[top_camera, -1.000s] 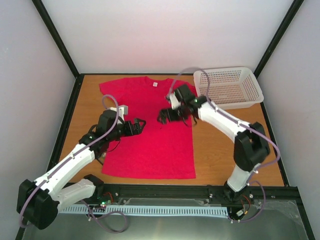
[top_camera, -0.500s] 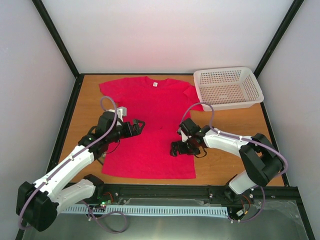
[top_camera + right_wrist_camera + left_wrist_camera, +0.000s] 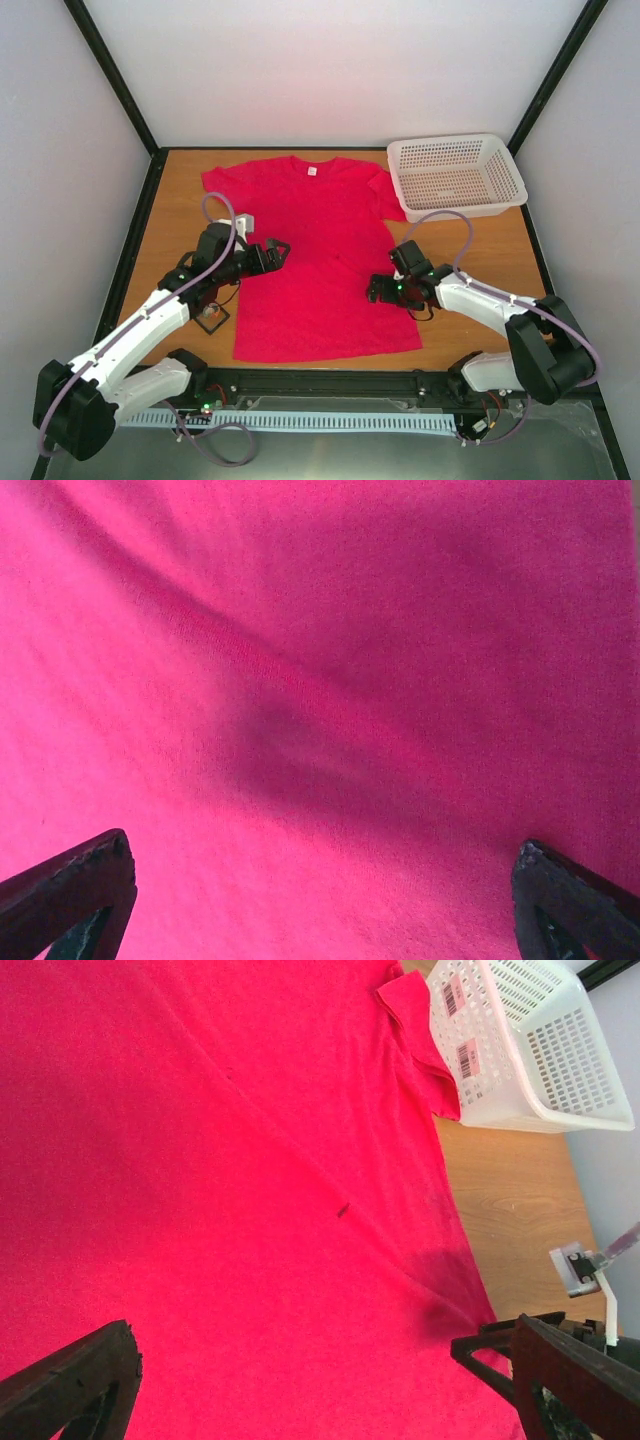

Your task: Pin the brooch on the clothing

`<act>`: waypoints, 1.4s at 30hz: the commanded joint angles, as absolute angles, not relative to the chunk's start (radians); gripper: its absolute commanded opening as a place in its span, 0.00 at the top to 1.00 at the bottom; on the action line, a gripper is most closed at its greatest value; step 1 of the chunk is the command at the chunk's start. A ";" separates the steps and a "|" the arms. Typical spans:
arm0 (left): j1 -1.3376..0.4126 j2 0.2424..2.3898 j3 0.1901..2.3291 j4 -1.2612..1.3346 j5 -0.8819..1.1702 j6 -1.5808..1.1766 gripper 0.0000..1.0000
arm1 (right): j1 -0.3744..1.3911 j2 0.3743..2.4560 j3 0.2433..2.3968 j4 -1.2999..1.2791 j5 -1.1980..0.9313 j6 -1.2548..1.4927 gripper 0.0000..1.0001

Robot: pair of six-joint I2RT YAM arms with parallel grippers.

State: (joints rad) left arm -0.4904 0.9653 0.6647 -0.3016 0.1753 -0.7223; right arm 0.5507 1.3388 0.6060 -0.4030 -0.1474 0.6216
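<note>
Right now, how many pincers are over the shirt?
2. The left pincer is over the left side of the red shirt; the right pincer is over its lower right part. Both are open and hold nothing.

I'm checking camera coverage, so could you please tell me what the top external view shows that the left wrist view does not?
Only the top external view shows both arms whole, the white label in the neck of the red T-shirt, and a small black case on the table beside the shirt's near left corner. Only the left wrist view shows pink barcode stickers on the side of the white basket. Both show the T-shirt, the basket, bare wood and the open left gripper.
</note>
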 commanded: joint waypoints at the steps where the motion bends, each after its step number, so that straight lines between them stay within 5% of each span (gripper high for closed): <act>1: -0.499 0.984 0.691 -0.305 0.170 -0.701 0.00 | 0.520 1.325 0.594 -0.488 -0.118 0.591 0.00; 12: -0.499 1.033 0.689 -0.265 0.222 -0.691 0.00 | 0.434 1.220 0.817 -0.556 -0.188 0.401 0.00; 18: -0.499 1.184 0.704 -0.211 0.384 -0.643 0.00 | 0.344 1.374 0.994 -0.551 -0.113 0.306 0.00; 25: -0.500 1.314 0.726 -0.242 0.345 -0.623 0.00 | 0.321 1.568 1.174 -0.564 -0.008 0.255 0.00; 33: -0.500 1.275 0.609 -0.249 0.268 -0.733 0.00 | 0.305 1.702 1.377 -0.652 0.133 0.165 0.00; 42: -0.499 1.217 0.540 -0.269 0.211 -0.772 0.00 | 0.247 1.917 1.661 -0.734 0.062 0.257 0.00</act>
State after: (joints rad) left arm -0.4911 1.2457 0.5411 -0.2569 0.2523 -0.7422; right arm 0.2874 1.8111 1.5372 -0.6632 0.0952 0.2028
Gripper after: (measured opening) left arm 0.997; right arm 1.000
